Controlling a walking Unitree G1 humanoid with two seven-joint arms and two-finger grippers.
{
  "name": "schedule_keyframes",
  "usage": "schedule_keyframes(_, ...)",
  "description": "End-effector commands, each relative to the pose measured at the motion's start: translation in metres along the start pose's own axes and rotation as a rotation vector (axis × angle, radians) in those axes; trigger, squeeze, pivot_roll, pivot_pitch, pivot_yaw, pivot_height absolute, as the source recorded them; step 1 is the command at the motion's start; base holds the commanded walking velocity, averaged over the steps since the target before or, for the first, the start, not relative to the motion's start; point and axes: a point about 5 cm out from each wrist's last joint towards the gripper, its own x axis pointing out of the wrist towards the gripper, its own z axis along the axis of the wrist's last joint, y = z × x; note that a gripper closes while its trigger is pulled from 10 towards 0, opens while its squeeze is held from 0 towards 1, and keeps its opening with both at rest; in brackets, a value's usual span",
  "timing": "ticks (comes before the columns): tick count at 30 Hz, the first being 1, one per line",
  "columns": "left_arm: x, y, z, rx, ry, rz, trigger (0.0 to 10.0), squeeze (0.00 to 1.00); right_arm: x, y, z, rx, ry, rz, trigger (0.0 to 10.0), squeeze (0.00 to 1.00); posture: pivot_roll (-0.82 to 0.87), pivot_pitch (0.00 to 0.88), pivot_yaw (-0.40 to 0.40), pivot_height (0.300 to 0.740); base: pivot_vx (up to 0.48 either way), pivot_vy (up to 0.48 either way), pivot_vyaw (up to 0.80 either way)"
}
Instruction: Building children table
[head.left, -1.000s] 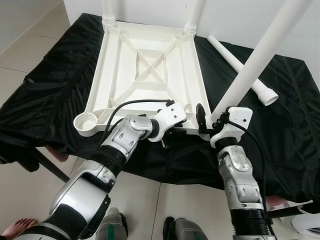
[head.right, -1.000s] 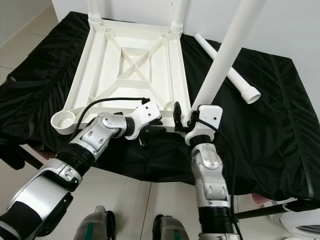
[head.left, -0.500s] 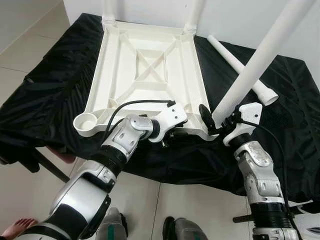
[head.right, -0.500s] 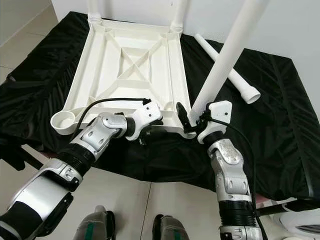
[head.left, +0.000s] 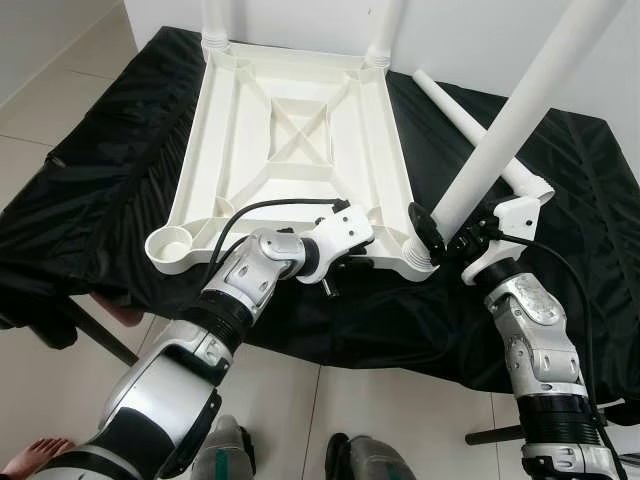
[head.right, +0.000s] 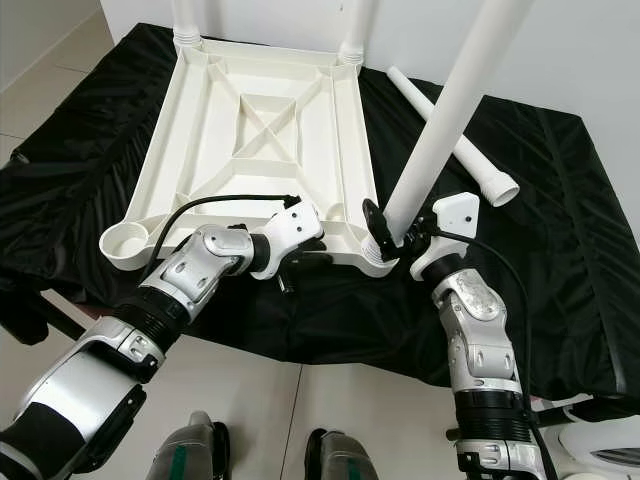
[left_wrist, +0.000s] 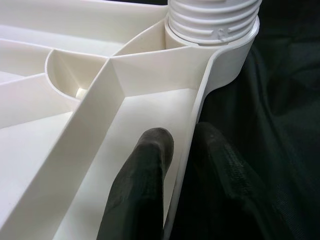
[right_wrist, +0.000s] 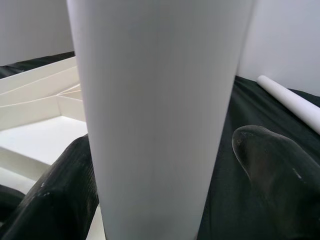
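A white children's table top (head.left: 290, 130) lies upside down on a black cloth. Two white legs (head.left: 385, 30) stand in its far corners. A third leg (head.left: 510, 120) leans up out of the near right corner socket (head.left: 420, 262). My right gripper (head.left: 447, 232) is open around this leg just above the socket, one finger on each side (right_wrist: 60, 200). My left gripper (left_wrist: 182, 135) is shut on the table top's near rim beside that socket, with its fingers (left_wrist: 150, 150) straddling the rim wall. The near left socket (head.left: 170, 245) holds nothing.
A loose white leg (head.left: 445, 100) lies on the black cloth (head.left: 100, 180) behind the third leg, at the back right. The cloth hangs over the front edge onto tiled floor. A person's foot (head.left: 30, 455) shows at the bottom left.
My right wrist has swung to the right around the base of the third leg, its open fingers staying around it. The left gripper and the table top have kept still.
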Motion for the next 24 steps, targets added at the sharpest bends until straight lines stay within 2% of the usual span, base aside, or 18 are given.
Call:
schedule_keyframes(1, 0.002, -0.003, 0.003, 0.029, -0.001, -0.04, 10.0, 0.0, -0.003, -0.007, 0.0, 0.001, 0.001, 0.005, 10.0, 0.0, 0.0, 0.07, -0.056, 0.74, 0.0, 0.0, 0.0)
schedule_keyframes(12, 0.002, -0.004, 0.003, 0.035, 0.009, -0.042, 10.0, 0.0, -0.007, -0.004, -0.008, 0.022, 0.03, 0.1, 10.0, 0.0, 0.0, 0.065, -0.056, 0.74, 0.0, 0.0, 0.0)
schedule_keyframes(22, 0.002, -0.003, 0.003, 0.038, 0.011, -0.04, 10.0, 0.0, -0.007, -0.006, -0.011, 0.015, 0.045, 0.112, 10.0, 0.0, 0.0, 0.059, -0.058, 0.74, 0.0, 0.0, 0.0)
schedule_keyframes(23, 0.003, -0.004, 0.003, 0.038, 0.01, -0.041, 10.0, 0.0, -0.007, -0.008, -0.012, 0.015, 0.047, 0.111, 1.8, 0.0, 0.0, 0.058, -0.059, 0.74, 0.0, 0.0, 0.0)
schedule_keyframes(24, 0.003, -0.004, 0.003, 0.038, 0.01, -0.041, 10.0, 0.0, -0.007, -0.008, -0.012, 0.015, 0.047, 0.111, 1.8, 0.0, 0.0, 0.058, -0.059, 0.74, 0.0, 0.0, 0.0)
